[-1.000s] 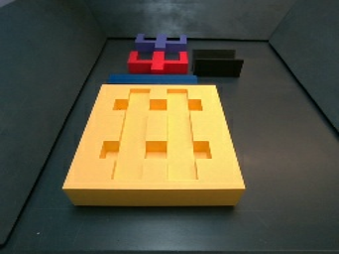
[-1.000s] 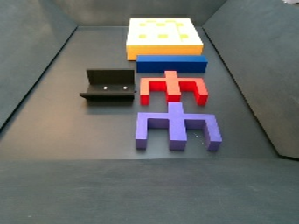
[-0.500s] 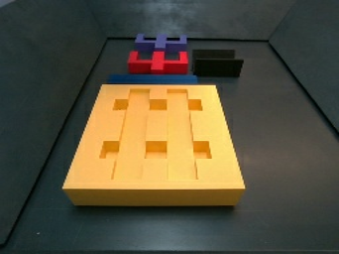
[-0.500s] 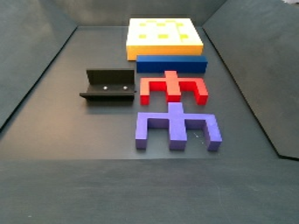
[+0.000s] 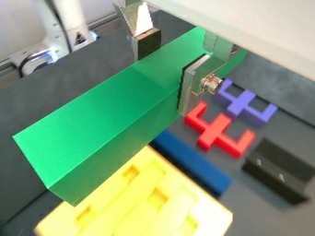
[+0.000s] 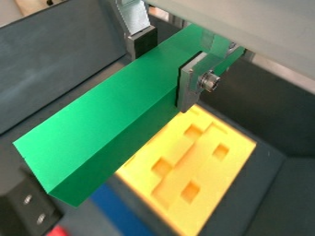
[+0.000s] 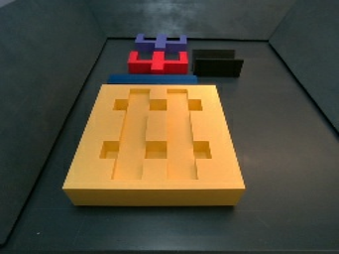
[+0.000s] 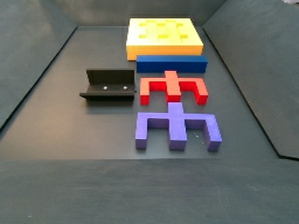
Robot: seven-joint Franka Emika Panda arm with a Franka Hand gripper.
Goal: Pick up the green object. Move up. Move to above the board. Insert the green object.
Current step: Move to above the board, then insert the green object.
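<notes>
While side views miss it, the gripper (image 5: 170, 63) clamps the green object (image 5: 110, 124) above the board (image 6: 197, 166)

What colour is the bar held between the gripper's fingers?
Green. The gripper, above the board, is shut on the green object; both wrist views show it.

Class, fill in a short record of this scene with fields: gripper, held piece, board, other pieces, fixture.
gripper: gripper shut on the green object, above the floor; seen only in the wrist views
held piece: green object, a long bar clamped near its middle
board: board lies flat on the floor, holes empty, beneath the bar in both wrist views
other pieces: blue plate, red block, purple block in a row beyond the board
fixture: fixture beside the red block
</notes>
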